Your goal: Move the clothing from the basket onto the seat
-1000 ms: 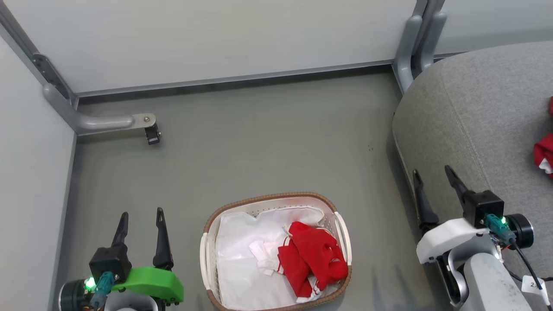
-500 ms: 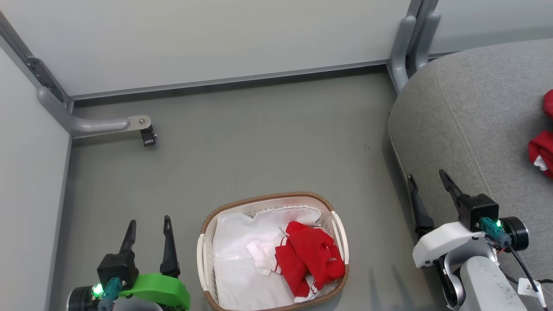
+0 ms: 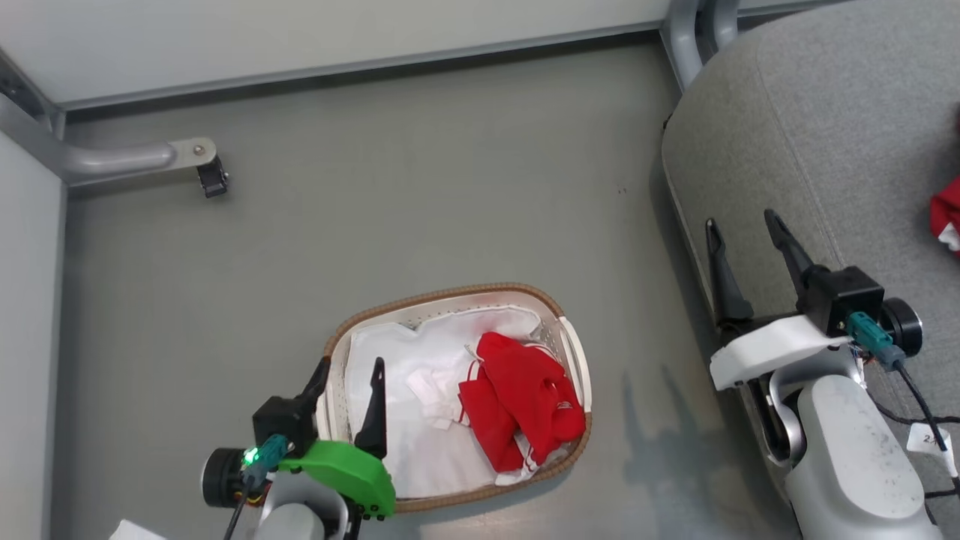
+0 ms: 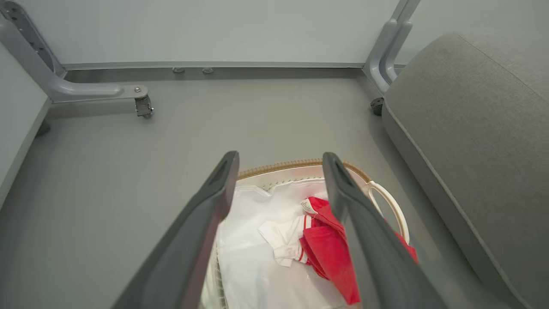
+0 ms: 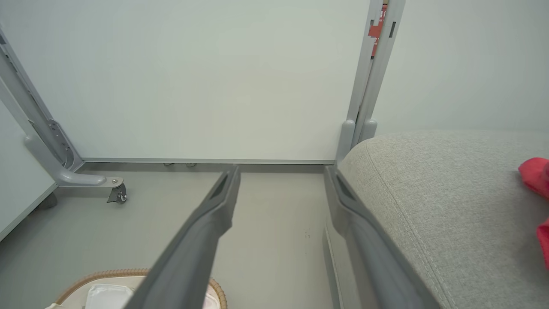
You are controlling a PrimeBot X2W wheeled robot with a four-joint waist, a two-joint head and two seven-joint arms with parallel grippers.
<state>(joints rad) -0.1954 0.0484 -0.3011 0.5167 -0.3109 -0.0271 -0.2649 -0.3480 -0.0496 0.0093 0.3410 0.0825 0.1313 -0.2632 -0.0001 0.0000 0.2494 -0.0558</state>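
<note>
Now the left gripper (image 3: 352,364), wide and empty, is moving in over the basket (image 3: 450,292) toward the red garment (image 3: 525,382) left inside.

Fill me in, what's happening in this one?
A two-armed robot is emptying a basket onto a seat. One red garment lies in the basket; a second red garment already sits on the seat. The left gripper hangs open over the basket's left side, holding nothing. The right gripper is open and empty by the seat's edge.
</note>
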